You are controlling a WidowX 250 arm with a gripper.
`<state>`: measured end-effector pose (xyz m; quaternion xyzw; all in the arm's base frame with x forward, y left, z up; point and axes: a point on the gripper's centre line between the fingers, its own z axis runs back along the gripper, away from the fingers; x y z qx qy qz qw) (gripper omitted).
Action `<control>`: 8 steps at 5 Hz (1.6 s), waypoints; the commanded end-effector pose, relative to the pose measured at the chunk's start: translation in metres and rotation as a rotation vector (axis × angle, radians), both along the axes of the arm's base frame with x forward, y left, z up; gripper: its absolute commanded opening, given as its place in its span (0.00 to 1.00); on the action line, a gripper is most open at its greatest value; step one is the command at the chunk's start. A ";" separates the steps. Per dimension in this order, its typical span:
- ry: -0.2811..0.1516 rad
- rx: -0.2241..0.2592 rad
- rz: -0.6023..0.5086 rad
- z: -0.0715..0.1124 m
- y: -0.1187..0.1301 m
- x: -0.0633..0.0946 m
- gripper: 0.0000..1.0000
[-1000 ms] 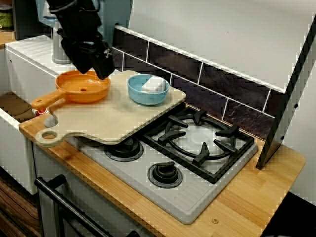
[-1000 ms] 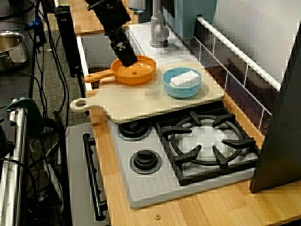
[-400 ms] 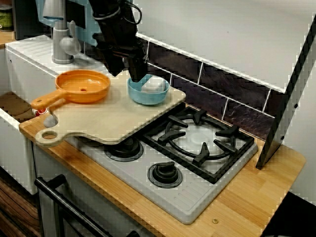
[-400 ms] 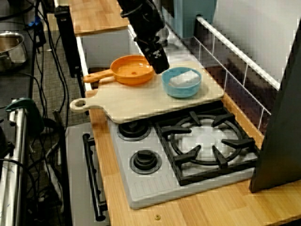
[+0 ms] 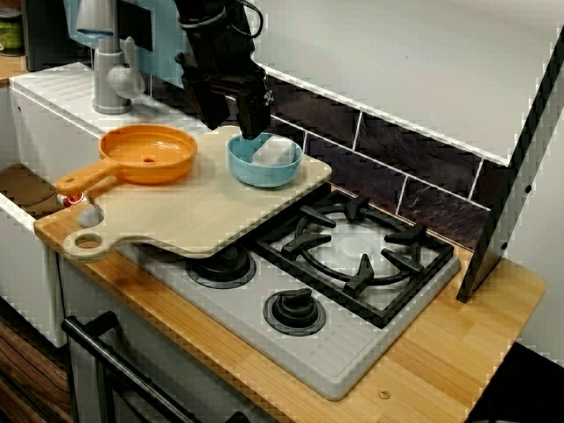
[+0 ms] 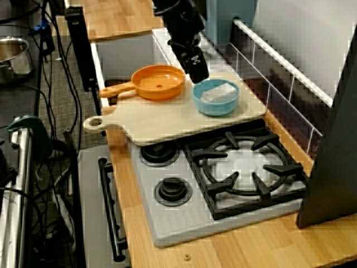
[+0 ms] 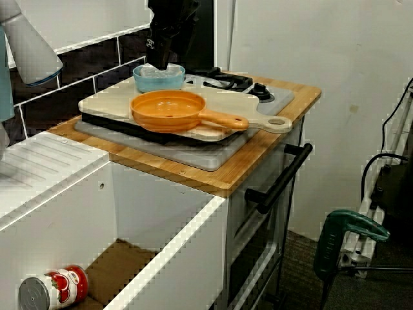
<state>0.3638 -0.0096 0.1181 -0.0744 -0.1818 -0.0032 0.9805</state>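
Stove [image 5: 345, 351] props cutting board [image 5: 176, 216] flat under blue bowl [image 5: 264, 173]; gripper [image 5: 253, 130] hangs over its left rim. The pincer is spread.

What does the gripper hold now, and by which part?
Nothing. The gripper is at the rim of the blue bowl, but no grip shows.

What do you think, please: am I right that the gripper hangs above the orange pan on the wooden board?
Not quite. The gripper hangs above the blue bowl, near its rim, not above the orange pan. The pan lies clear of it to one side. Both do sit on the wooden board. The view from above shows this.
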 end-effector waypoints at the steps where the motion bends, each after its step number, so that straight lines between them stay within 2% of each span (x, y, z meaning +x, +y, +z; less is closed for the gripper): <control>1: -0.023 0.034 -0.038 0.010 0.015 0.007 1.00; 3: -0.029 0.027 -0.001 0.005 0.024 0.011 1.00; 8: -0.020 0.021 0.036 -0.014 0.026 0.025 1.00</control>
